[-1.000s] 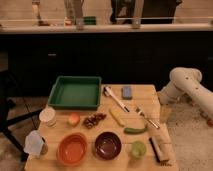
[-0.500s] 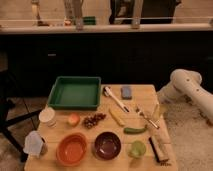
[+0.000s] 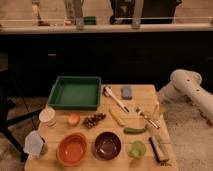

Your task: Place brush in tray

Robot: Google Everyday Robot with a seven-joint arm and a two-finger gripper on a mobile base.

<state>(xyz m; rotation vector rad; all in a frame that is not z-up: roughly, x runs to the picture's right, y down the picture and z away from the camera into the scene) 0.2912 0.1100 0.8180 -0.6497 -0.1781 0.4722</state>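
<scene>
- Near edge of the wooden table (image 3: 144, 98): an orange bowl (image 3: 72, 149) is seen at 7 o'clock from table centre, a maroon bowl (image 3: 107, 145) at 6, and a green cup (image 3: 137, 149) at 5.
- A blocky scrub brush (image 3: 157, 149) is laid at the near right corner, just beside the green cup at its 3 o'clock.
- Mid-table: a white jar (image 3: 47, 116) is placed at 9 o'clock, with an orange fruit (image 3: 74, 119) and a dark grape cluster (image 3: 93, 120) lined up at its 3 o'clock.
- A green vegetable (image 3: 135, 130) is seen at 4 o'clock, and a metal fork (image 3: 145, 117) just beyond it at 3.
- The gripper (image 3: 157, 111) is held low over the right table edge at 3 o'clock, near the fork. Whether it is open or closed cannot be told, and nothing is seen gripped.
- The brush (image 3: 117, 100) is laid flat on the table at 12–1 o'clock, diagonal, dark tip at the near end. It is outside the tray, just beside the tray's right wall.
- The tray (image 3: 75, 94) is set at the far left, 11 o'clock.
- A grey-blue sponge (image 3: 127, 91) is placed at the brush's 1 o'clock.
</scene>
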